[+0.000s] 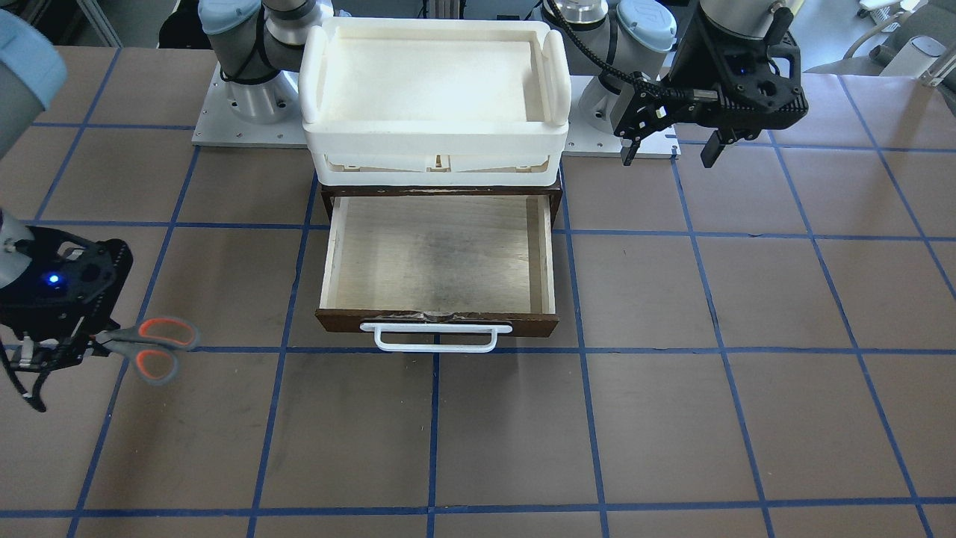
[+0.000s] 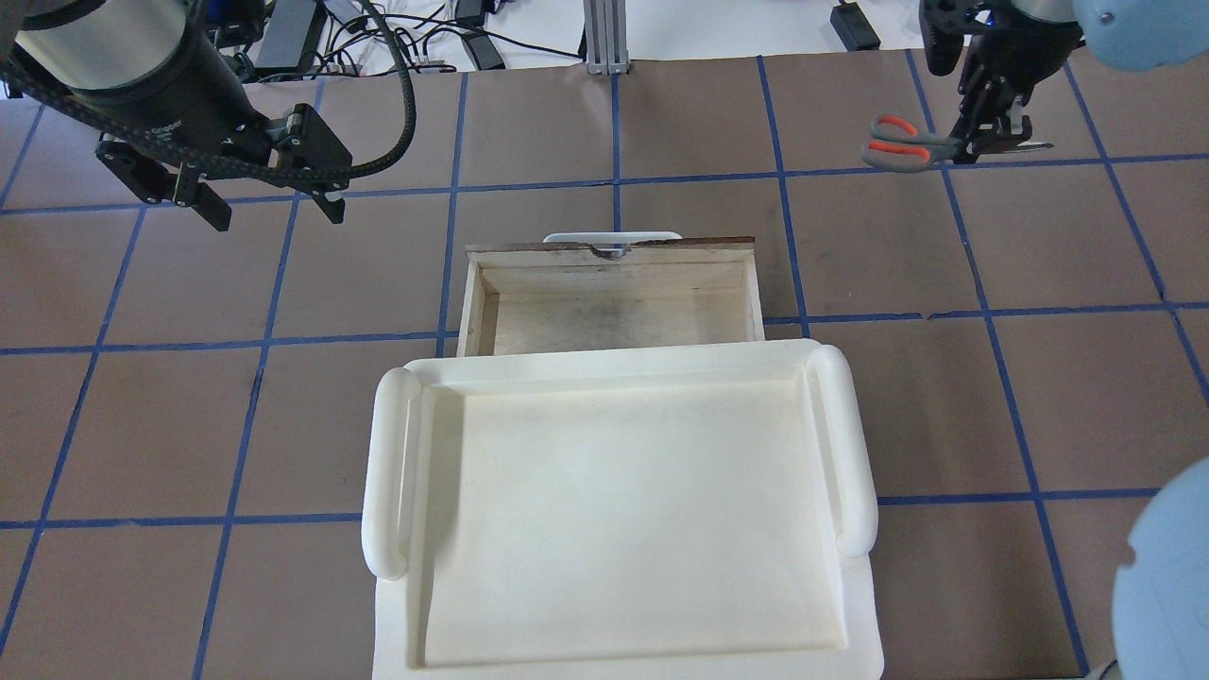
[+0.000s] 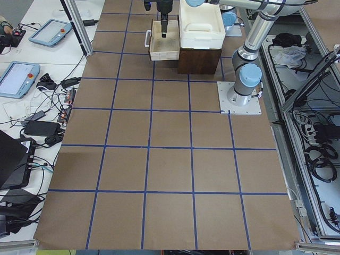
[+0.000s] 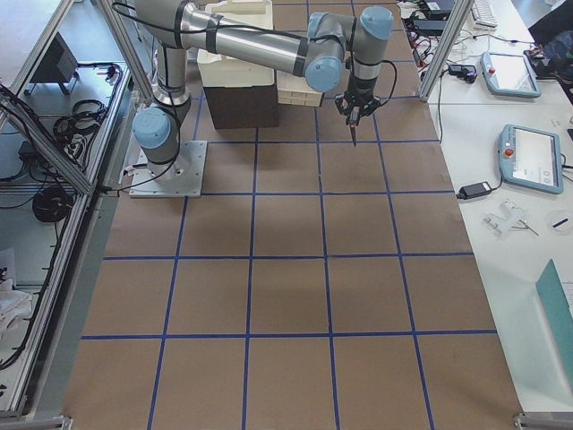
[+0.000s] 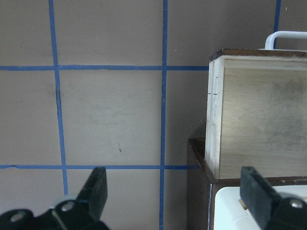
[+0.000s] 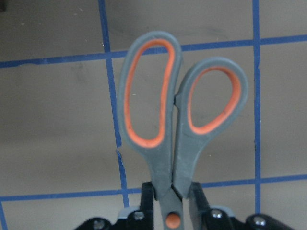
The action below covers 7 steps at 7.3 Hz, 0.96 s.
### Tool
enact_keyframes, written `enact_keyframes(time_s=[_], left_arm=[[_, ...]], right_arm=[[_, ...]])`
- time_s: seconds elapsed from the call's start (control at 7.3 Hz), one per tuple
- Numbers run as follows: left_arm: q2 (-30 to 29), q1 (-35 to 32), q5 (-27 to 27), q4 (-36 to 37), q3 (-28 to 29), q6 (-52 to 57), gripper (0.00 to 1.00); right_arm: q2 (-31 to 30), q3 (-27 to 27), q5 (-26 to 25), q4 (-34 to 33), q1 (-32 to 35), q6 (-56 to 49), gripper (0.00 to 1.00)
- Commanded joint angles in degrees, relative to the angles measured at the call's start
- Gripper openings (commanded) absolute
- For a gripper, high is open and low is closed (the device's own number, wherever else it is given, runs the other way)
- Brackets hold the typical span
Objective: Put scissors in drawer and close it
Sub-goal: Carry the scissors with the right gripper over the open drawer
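Observation:
The scissors (image 1: 157, 347), grey with orange-red loops, are clamped at the pivot in my right gripper (image 1: 63, 355), which holds them out to the robot's right of the drawer; they also show in the overhead view (image 2: 897, 144) and the right wrist view (image 6: 177, 120). The drawer (image 1: 441, 254) is pulled open and empty, with a pale plywood inside, dark brown front and white bar handle (image 1: 437, 336). My left gripper (image 1: 668, 155) is open and empty, hanging above the table beside the cabinet on the robot's left; its wrist view shows the drawer's side (image 5: 259, 120).
A white foam tray (image 1: 433, 134) sits on top of the dark cabinet that the drawer slides from. Brown table cover with blue tape grid all around. The arm bases (image 1: 246, 104) stand behind the cabinet.

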Motion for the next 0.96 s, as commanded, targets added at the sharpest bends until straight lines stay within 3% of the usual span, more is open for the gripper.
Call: enact_keyframes(time_s=[0.0, 0.55, 0.82], left_arm=[[0.1, 0.0, 0.0, 0.0, 0.0, 0.1, 1.0], [0.1, 0.0, 0.0, 0.0, -0.1, 0.1, 1.0], [0.2, 0.0, 0.0, 0.0, -0.1, 0.1, 1.0]], right_arm=[[-2.9, 1.7, 0.0, 1.2, 7.3, 4.2, 0.0], [-2.7, 2.4, 0.3, 0.2, 23.8, 14.9, 0.0], [-2.7, 3.4, 0.9, 0.2, 27.1, 14.7, 0.0]])
